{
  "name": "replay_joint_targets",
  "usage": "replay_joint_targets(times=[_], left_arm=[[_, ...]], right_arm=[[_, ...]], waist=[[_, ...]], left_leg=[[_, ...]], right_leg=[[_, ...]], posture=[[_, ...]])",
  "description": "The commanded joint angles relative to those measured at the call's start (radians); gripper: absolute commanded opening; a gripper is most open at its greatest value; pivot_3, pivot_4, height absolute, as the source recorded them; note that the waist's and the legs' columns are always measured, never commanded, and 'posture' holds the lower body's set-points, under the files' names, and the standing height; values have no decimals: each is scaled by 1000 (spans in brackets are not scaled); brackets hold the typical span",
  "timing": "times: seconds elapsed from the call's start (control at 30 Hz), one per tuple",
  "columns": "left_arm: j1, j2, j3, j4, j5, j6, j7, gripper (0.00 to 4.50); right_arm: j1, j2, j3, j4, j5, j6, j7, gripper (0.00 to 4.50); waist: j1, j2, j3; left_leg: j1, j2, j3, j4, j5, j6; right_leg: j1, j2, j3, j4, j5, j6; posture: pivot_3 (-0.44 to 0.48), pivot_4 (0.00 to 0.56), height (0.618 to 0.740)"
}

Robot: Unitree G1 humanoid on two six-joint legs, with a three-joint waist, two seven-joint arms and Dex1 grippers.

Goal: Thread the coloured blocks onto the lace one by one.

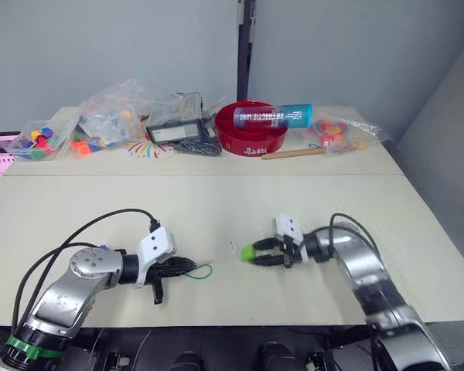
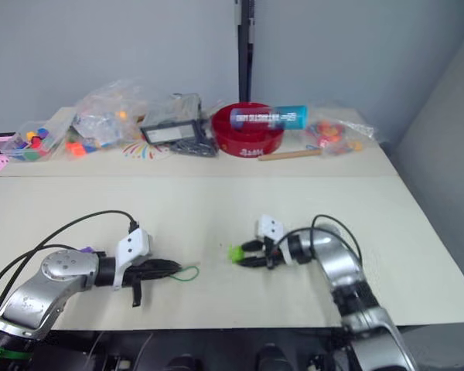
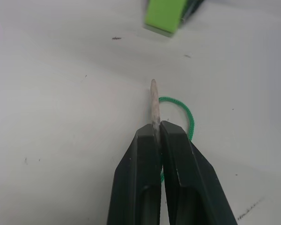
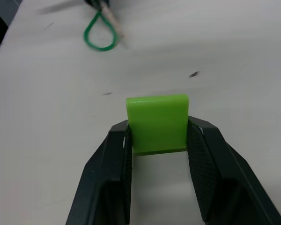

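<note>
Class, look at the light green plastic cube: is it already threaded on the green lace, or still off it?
Off. The light green plastic cube sits clamped in the right gripper, apart from the green lace, whose pale tip the left gripper pinches.

The thin green lace [image 3: 186,117] runs behind the black left gripper [image 3: 158,140] fingers, its remaining length hidden. The light green plastic cube [image 3: 165,16] is cut off by the left wrist view's edge.

1. You had the left gripper [image 1: 172,267] low over the table [image 1: 216,209], near its front edge, pinching the lace [image 3: 154,105].
2. The right gripper [image 1: 257,253] sat to its right, holding a block [image 4: 157,123] between its fingers.
3. A bowl [image 1: 251,127] and bags [image 1: 116,112] stood along the table's far edge.
</note>
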State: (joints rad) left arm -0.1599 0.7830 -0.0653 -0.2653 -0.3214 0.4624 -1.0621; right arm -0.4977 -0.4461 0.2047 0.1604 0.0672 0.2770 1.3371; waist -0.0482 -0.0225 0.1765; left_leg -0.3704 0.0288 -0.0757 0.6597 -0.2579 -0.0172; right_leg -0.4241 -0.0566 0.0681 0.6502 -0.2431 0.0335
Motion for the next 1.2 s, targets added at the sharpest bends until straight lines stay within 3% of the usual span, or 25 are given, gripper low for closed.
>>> replay_joint_targets(times=[0.03,0.3,0.5,0.57,0.7,0.93,1.13,1.2], left_arm=[[-22,6,3,-6,-21,-12,-25,0],[-36,0,-5,-40,-26,21,-25,0],[-47,-1,-3,-65,-34,58,-15,0],[-50,1,-3,-69,-38,66,-11,0],[-49,4,-2,-78,-46,77,-8,0],[-48,6,-2,-79,-51,81,-8,0],[-56,5,-11,-67,-46,76,-15,0],[-57,5,-13,-65,-45,75,-17,0]], right_arm=[[9,-8,30,-114,25,53,-28,1139],[-6,6,116,-60,-25,48,-107,1139],[19,3,112,-99,6,110,-136,1139],[37,-2,105,-129,15,139,-153,2191],[137,20,76,-300,45,256,-271,3532],[280,75,75,-528,46,403,-489,3532],[319,109,89,-552,43,430,-590,3532],[328,123,81,-547,46,419,-621,3027]], waist=[[-9,0,0],[-19,-1,0],[-22,-1,0],[-20,-1,0],[-18,-1,0],[-13,-1,0],[-12,-1,0],[-13,-1,0]], left_leg=[[0,1,1,0,0,0],[1,2,1,0,1,-1],[2,3,0,0,1,-1],[2,3,0,0,1,-1],[1,3,0,0,1,-1],[1,2,0,0,1,-1],[1,3,0,0,1,-1],[1,3,0,0,1,-1]], right_leg=[[0,1,0,-2,0,0],[1,2,0,-1,0,-1],[2,3,0,-1,1,-1],[2,3,0,-1,1,-1],[2,3,0,-1,1,-1],[2,3,1,-1,0,-1],[2,3,0,-2,0,-1],[2,3,1,-2,0,-1]], posture=[[0,150,731],[0,150,731],[0,150,731],[0,150,731],[0,150,731],[0,150,731],[0,150,731],[0,150,731]])
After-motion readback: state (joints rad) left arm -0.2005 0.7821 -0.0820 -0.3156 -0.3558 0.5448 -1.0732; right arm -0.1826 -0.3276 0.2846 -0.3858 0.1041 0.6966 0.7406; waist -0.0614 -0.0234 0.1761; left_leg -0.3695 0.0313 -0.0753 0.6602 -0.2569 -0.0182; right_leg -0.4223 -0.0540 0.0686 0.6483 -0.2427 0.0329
